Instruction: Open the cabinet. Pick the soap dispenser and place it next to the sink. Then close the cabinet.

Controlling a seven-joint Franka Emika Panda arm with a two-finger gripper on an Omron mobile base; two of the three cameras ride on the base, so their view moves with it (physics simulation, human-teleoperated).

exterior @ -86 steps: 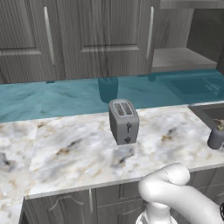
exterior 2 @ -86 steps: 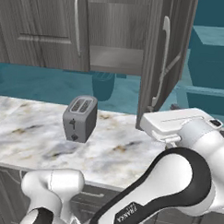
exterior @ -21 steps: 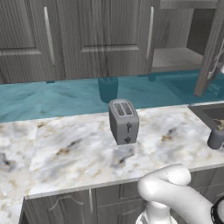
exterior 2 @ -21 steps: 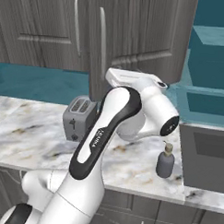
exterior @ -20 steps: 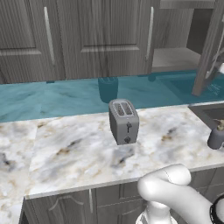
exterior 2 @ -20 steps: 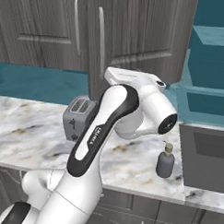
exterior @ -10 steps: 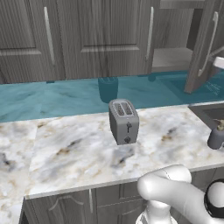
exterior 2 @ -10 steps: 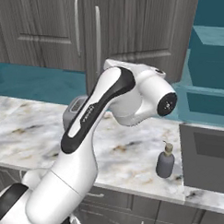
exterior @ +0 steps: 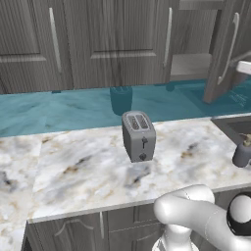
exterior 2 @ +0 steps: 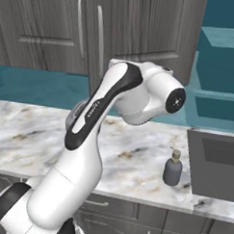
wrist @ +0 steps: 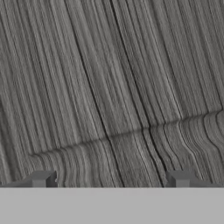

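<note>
Legible text: none; the arm's (exterior 2: 89,137) dark forearm band carries pale lettering, too blurred to read.

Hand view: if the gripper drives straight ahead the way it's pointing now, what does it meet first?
The gripper, jaws open with nothing between them, faces a dark grey wood-grain panel with a raised edge running across it, most likely a door of the cabinet. It would probably meet that panel first; how close it is can't be judged.
</note>
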